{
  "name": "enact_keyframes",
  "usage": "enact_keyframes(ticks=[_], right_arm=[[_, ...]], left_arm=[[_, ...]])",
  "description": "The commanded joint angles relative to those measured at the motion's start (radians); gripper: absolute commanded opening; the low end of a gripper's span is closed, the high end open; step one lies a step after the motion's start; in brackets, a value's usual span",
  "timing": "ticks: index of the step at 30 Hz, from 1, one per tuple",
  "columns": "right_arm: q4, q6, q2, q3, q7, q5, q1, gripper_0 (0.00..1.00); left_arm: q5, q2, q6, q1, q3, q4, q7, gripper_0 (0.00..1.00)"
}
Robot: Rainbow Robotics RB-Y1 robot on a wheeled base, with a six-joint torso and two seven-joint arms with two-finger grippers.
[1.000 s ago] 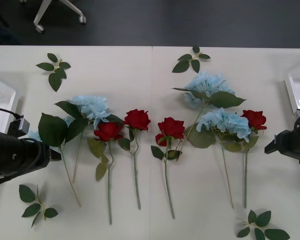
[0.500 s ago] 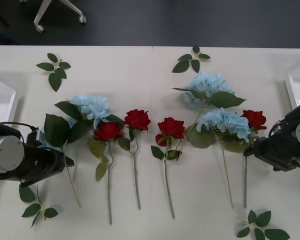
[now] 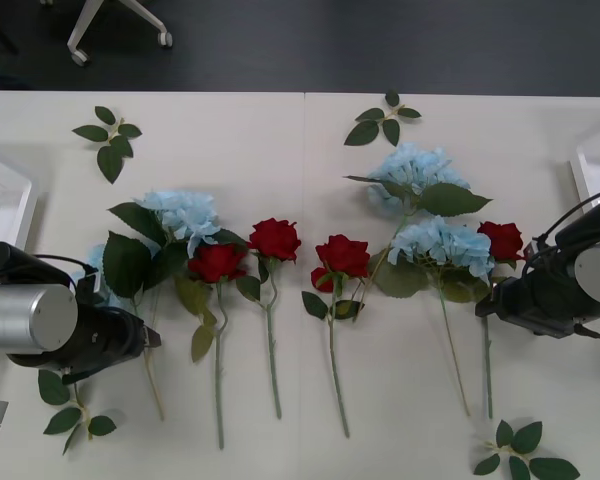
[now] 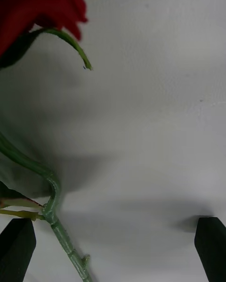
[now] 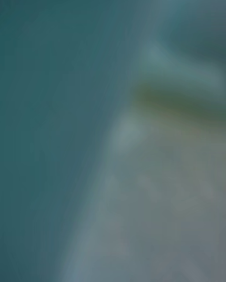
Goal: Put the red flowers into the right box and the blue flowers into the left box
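black fingers [image 4: 209, 244] of my right gripper [image 4: 113, 249] stood released around the rightmost red flower [image 3: 505, 240] stem; left gripper [image 3: 150, 340] state i couldn't tell.

Red flowers [image 3: 274, 239] and blue flowers [image 3: 183, 213] on table [image 3: 280, 130], both arms low

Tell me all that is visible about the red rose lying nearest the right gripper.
The red rose has a deep red bloom, a thin green stem with a kink and small green leaves; it looks artificial. It lies flat on the white table, bloom away from the robot, beside a blue flower. The open right gripper straddles its stem without yet closing on it.
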Motion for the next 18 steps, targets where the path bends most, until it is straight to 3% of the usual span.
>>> enact_keyframes(ticks=[1,3,6,9,18], right_arm=[[-0.015,0.011,0.012,-0.001,0.043,0.01,-0.004,1.0],[-0.025,0.016,0.012,0.0,0.044,0.011,-0.004,1.0],[-0.034,0.022,0.012,0.0,0.06,0.018,-0.001,1.0],[-0.034,0.025,0.024,0.002,0.12,0.022,0.003,1.0],[-0.022,0.024,0.047,0.003,0.14,0.041,0.018,1.0]], left_arm=[[-0.015,-0.001,-0.012,-0.039,-0.008,0.022,0.013,1.0],[-0.021,-0.013,-0.014,-0.039,-0.007,0.022,0.013,0.97],[-0.029,-0.021,-0.017,-0.039,-0.01,0.022,0.01,0.13],[-0.032,-0.022,-0.026,-0.039,-0.018,0.022,0.007,0.01],[-0.034,-0.021,-0.046,-0.039,-0.019,0.021,-0.007,0.0]])
